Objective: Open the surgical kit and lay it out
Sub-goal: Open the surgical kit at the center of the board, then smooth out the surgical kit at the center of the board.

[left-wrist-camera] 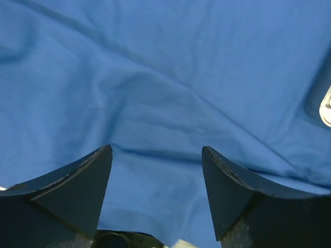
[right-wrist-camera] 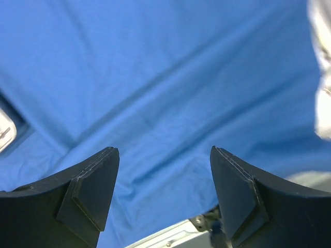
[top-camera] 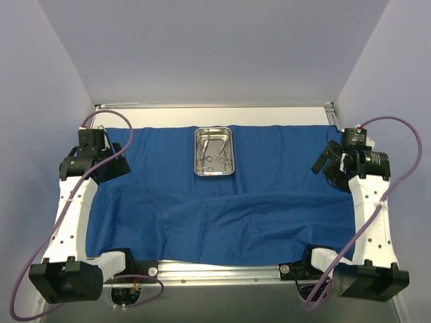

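With jaws apart and empty, the left tool [left-wrist-camera: 156, 150] hangs at the blue cloth wrap [top-camera: 222, 215]'s left-frame edge, the right tool [right-wrist-camera: 164, 150] at its right-frame edge, steel tray [top-camera: 214, 152] upper centre.

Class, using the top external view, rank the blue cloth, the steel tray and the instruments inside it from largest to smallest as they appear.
1. blue cloth, spread over most of the table.
2. steel tray, lying on the cloth.
3. instruments, all fitting inside the tray; too small to rank among themselves.
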`<action>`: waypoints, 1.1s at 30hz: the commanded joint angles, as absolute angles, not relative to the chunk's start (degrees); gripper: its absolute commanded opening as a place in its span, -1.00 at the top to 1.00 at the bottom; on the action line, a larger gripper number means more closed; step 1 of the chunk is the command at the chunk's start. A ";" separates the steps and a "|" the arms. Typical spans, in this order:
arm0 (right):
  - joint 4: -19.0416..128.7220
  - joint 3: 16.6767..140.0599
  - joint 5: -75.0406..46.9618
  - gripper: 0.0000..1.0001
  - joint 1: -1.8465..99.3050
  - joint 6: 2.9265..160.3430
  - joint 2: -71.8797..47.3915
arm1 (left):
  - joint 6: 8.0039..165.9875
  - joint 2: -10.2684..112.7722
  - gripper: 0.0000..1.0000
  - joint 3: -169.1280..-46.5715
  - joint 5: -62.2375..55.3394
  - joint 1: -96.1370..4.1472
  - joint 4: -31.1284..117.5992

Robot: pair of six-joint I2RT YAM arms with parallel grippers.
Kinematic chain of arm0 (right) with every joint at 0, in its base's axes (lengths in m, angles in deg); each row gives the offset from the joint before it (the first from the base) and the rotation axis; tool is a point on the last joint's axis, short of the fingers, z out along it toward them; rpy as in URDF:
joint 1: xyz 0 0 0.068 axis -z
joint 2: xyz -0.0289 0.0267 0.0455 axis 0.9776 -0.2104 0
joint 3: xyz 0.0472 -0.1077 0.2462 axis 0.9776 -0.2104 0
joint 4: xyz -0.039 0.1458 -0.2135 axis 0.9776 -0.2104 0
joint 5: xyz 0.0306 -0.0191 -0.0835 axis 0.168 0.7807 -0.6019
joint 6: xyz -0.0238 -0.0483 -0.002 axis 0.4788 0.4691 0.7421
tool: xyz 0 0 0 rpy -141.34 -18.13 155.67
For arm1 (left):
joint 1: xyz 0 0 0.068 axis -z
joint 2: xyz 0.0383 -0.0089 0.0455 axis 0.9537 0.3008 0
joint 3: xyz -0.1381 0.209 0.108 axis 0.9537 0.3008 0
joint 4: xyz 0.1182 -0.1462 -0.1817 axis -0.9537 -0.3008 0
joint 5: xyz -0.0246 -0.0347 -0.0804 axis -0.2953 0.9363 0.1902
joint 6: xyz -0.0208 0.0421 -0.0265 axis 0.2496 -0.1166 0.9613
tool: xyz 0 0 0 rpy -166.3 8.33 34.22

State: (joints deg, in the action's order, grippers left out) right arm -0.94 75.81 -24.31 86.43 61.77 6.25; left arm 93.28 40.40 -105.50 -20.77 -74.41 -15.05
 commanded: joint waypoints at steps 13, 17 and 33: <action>10.36 98.32 -21.23 -0.83 78.21 61.37 -31.58 | 98.27 77.95 -0.78 -136.04 -9.94 -73.29 -18.19; 6.22 104.86 -23.79 -0.98 76.72 66.37 -40.40 | 94.67 89.38 -0.89 -141.93 -13.82 -73.11 -21.43; 14.38 96.51 -20.10 -0.99 69.33 68.50 -57.27 | 92.29 114.96 -0.79 -157.92 -23.40 -68.80 -32.87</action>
State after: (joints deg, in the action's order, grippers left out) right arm 12.50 96.77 -19.40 68.21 67.81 -53.27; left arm 94.01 111.04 -151.80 -20.68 -68.22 -29.50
